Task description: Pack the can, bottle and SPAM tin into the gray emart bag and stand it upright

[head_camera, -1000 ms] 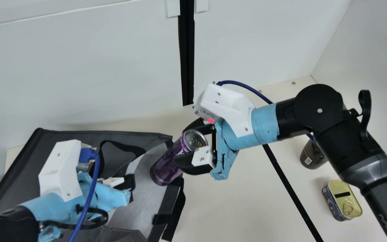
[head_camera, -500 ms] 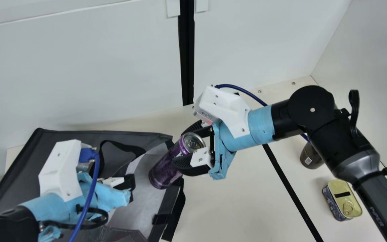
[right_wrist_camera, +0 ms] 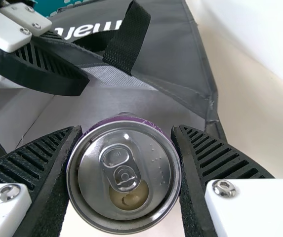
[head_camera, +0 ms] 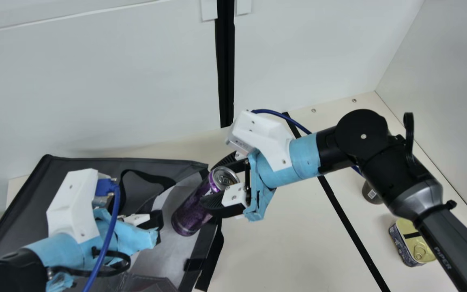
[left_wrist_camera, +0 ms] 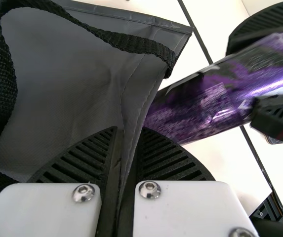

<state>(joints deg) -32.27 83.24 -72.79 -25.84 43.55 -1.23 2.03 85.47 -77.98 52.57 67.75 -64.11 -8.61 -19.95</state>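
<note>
In the main view, the purple can (head_camera: pixel 193 209) has been carried farther into the mouth of the gray emart bag (head_camera: pixel 83 166) over the last second, tilted, with its base leading. It is clasped by the right hand (head_camera: pixel 208 184), whose fingers are spread only to the can's width. The left arm (head_camera: pixel 71 202) has been kept where it was, as has the bag. The dark bottle (head_camera: pixel 369 194) and the SPAM tin (head_camera: pixel 420 249) have been left on the counter (head_camera: pixel 258 251), well apart from the bag, so both are still to be packed.

In the left wrist view, the bag's fabric edge is pinched by the left hand (left_wrist_camera: pixel 130 129), nearly fully closed; by this the mouth is presumably being held open.

In the right wrist view, the can's ring-pull lid (right_wrist_camera: pixel 124 170) is seen between the fingers, with the bag's lining (right_wrist_camera: pixel 126 101) beyond. The first item seems close to being placed; a little more lowering is probably needed before release, and the bag's rim could be snagged by the can or fingers.
</note>
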